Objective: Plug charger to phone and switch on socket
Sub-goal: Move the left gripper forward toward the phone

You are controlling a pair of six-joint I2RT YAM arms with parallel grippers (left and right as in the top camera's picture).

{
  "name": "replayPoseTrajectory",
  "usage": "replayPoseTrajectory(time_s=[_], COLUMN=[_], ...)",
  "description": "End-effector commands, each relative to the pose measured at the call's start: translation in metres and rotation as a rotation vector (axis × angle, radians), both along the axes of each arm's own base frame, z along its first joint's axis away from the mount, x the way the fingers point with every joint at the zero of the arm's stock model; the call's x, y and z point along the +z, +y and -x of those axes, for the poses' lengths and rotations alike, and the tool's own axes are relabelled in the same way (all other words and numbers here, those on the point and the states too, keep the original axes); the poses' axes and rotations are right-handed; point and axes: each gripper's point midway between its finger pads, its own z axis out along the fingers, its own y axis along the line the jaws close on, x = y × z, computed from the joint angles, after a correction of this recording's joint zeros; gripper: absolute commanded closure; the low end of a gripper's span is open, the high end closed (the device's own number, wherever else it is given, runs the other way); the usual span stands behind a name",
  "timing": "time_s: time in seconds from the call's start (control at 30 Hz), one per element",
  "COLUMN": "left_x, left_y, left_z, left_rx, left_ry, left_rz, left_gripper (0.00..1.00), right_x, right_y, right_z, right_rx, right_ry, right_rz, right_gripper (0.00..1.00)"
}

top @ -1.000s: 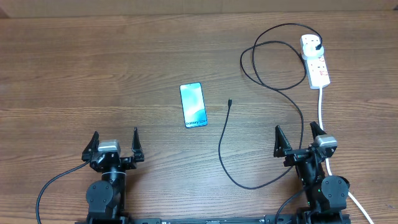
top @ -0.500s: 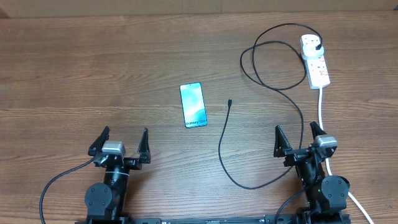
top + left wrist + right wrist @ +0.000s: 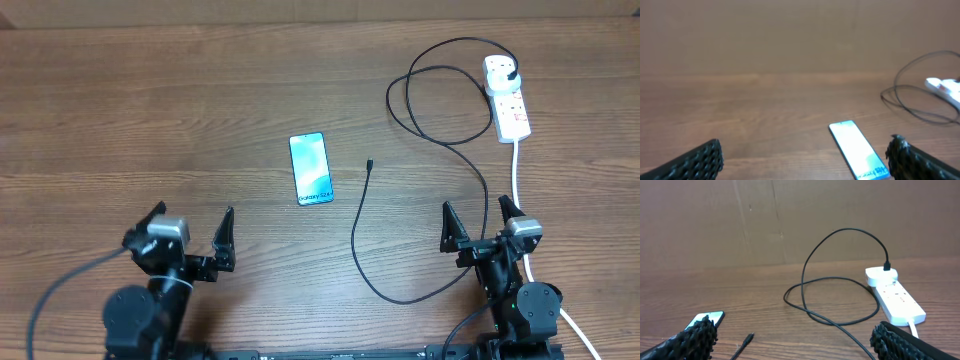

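Note:
The phone (image 3: pixel 310 168) lies flat at the table's middle, its cyan screen up; it also shows in the left wrist view (image 3: pixel 857 155) and at the left of the right wrist view (image 3: pixel 707 319). The charger's connector tip (image 3: pixel 369 164) (image 3: pixel 747 339) rests just right of the phone. Its black cable (image 3: pixel 400 298) curls toward me, then loops back up to a black plug (image 3: pixel 513 72) seated in the white socket (image 3: pixel 506 98) (image 3: pixel 895 297) at the far right. My left gripper (image 3: pixel 190 228) (image 3: pixel 805 170) is open and empty, near-left of the phone. My right gripper (image 3: pixel 476 215) (image 3: pixel 795 345) is open and empty, near the cable.
The socket's thick white lead (image 3: pixel 517 170) runs toward me past the right arm's right side. A brown cardboard wall (image 3: pixel 790 220) closes off the table's far edge. The cable's loop (image 3: pixel 430 100) lies left of the socket.
My left arm has shifted and turned a little, its open fingers now angled more toward the phone. The right arm, phone, cable and socket have not moved.

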Motion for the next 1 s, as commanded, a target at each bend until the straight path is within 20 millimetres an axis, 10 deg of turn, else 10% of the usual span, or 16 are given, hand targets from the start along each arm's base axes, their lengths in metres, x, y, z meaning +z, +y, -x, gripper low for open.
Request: replayPoseTrajectory(time_s=[0.0, 0.33, 0.97], left_x=[0.046, 0.118, 0.089], left_y=[-0.035, -0.071, -0.091], left_z=[0.004, -0.007, -0.044], left_rx=[-0.223, -0.447, -0.545], left_ry=[0.004, -0.018, 0.518], left_rz=[-0.06, -0.032, 0.155], left_gripper=[0.01, 0.0, 0.0], right_x=[-0.002, -0.002, -0.002], right_y=[0.001, 0.001, 0.001], right_z=[0.0, 0.0, 0.0], right_rx=[0.005, 0.005, 0.005], right_ry=[-0.004, -0.004, -0.004], right_rz=[-0.004, -0.004, -0.004], right_gripper=[0.0, 0.0, 0.0])
